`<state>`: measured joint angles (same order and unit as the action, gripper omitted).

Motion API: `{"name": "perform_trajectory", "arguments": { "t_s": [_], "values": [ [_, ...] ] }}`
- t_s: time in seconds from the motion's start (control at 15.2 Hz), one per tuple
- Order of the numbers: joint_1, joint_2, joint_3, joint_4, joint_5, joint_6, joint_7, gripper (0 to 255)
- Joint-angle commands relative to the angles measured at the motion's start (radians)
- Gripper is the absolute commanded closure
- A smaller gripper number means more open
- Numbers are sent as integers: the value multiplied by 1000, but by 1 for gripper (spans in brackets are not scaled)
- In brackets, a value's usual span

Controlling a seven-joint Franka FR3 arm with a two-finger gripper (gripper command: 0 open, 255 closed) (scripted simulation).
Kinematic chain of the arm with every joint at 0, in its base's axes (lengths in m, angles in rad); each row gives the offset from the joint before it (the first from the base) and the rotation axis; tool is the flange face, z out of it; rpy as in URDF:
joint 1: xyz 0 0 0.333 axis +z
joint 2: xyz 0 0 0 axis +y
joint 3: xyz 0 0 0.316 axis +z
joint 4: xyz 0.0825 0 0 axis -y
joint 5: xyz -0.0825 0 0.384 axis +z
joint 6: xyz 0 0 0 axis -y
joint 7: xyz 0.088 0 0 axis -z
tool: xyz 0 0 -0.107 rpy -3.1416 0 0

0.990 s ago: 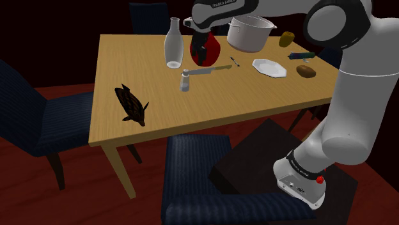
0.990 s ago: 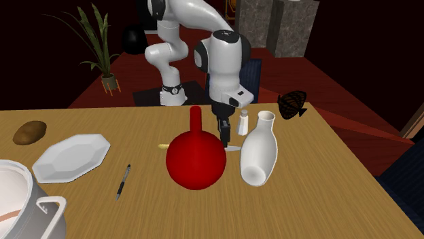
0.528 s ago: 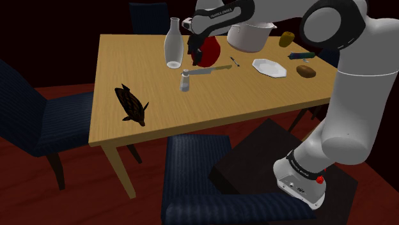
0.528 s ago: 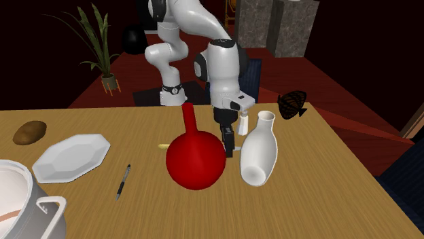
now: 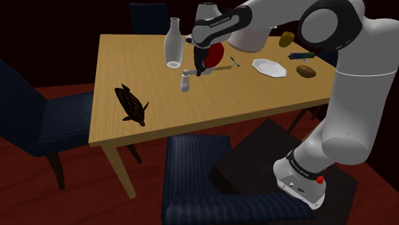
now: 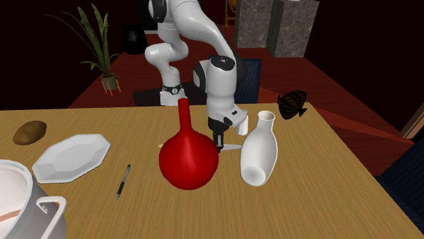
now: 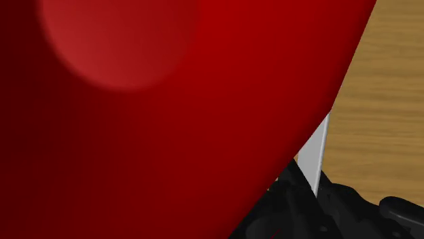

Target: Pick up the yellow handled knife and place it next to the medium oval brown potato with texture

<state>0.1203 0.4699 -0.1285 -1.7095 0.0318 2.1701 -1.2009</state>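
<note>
Knife: 1, lying flat on the wooden table. Its grey blade is under the gripper, and its yellow handle tip shows past the red vase. It is well apart from the 1 potato. Whether the gripper is released or clenched cannot be told. The 1 vase hides the knife's middle and crowds the gripper. Also 1 white bottle, 1 plate, 1 pot, 1 pen and 1 shaker. The arm's lettering is unreadable.

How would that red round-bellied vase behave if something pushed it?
Probably tippy: the red vase has a round belly and tall thin neck, and it leans beside the gripper. Once over, it would likely roll on the table. Its glossy surface looks slippery.
</note>
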Motion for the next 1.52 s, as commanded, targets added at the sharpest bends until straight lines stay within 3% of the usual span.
{"name": "perform_trajectory", "arguments": {
  "t_s": [0.0, 0.13, 0.2, 1.45],
  "values": [
    [0, 5, -1, -15, -1, -14, 1, 255],
    [0, -5, -1, -27, -2, -12, 0, 255],
    [-17, 8, -5, 63, 2, -89, -19, 255],
    [-15, -70, -11, 206, -9, -310, -17, 255]
  ]
}}
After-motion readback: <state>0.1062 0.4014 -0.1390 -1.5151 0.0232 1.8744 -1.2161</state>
